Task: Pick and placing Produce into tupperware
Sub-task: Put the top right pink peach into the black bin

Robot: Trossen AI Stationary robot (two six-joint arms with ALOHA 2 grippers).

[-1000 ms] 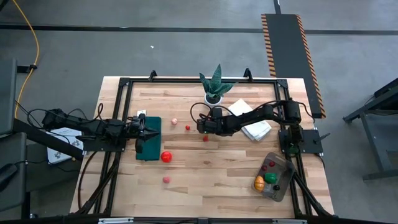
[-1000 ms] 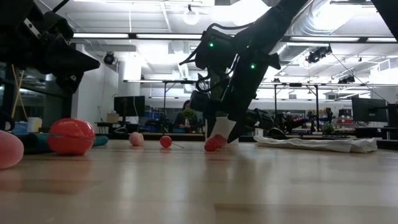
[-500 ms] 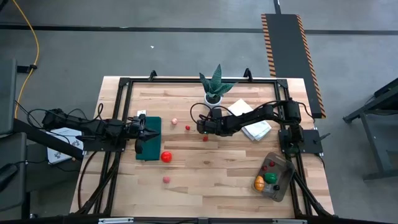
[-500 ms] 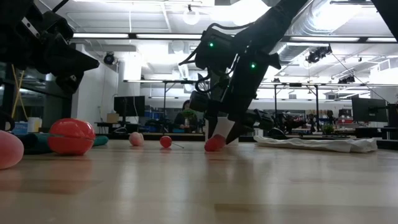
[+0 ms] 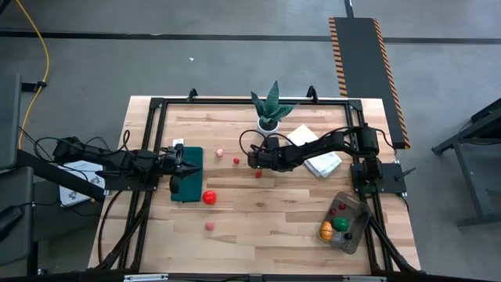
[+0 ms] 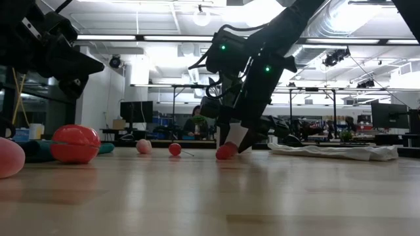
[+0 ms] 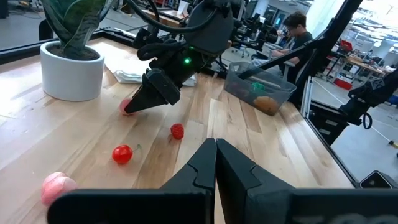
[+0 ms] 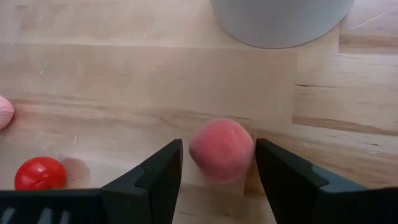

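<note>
Your right claw (image 8: pixel 217 163) stands apart around the small pink-red toy fruit (image 8: pixel 221 150) sitting between its fingers on the counter (image 8: pixel 93 81); it looks light, smooth and prone to rolling, so pinch it squarely across its middle.

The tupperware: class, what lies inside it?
Inside the tupperware: an orange piece, a green one and small dark red ones. Anything beneath them is hidden.
</note>
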